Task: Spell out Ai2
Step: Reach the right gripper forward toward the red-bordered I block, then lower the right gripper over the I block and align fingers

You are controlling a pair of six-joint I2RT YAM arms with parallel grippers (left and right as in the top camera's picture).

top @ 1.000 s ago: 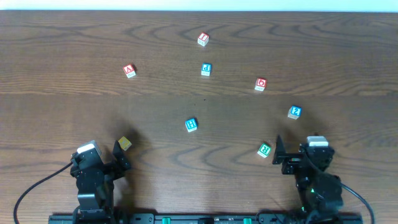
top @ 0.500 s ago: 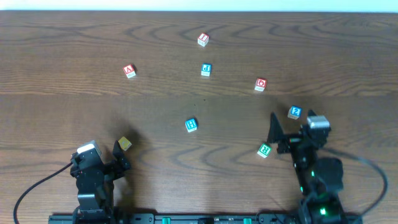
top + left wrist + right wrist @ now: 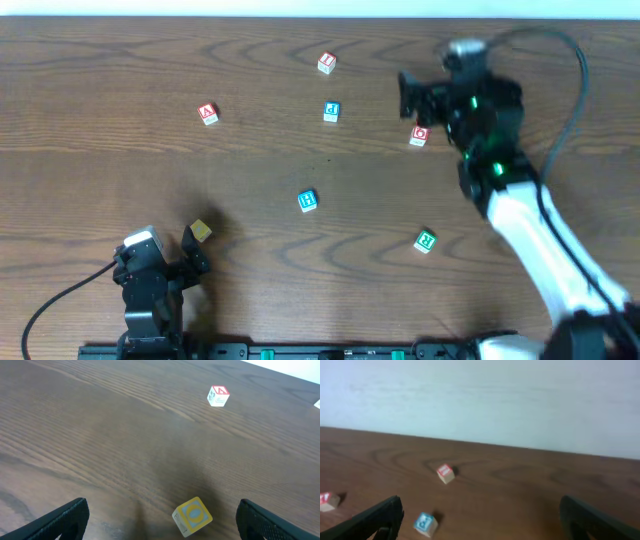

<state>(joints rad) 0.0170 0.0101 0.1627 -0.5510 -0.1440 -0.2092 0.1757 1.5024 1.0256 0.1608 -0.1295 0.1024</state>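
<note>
The right arm has swung out fast. A second ago it sat folded at the near right edge of the bench [image 3: 100,180]; now it stretches to the far right, and the right pincer [image 3: 412,95] hangs high up, already past the red O cube [image 3: 419,135]. Its wrist view shows the two fingers spread wide with nothing between them, so it is open and empty.

The blue 2 cube lay on the right side a moment ago, and the arm now covers that spot, so I cannot see it. The A cube [image 3: 208,113] on the far left and the I cube [image 3: 327,63] at the far middle have not moved, nor has the blue P cube [image 3: 331,111] just in front of the I.

The left pincer [image 3: 192,252] remains parked near left, also open, with a yellow cube [image 3: 201,231] just in front of it.

By my reckoning nothing is spelled yet. The reach seems aimed at the far cubes, perhaps the I, and the O is not wanted.
</note>
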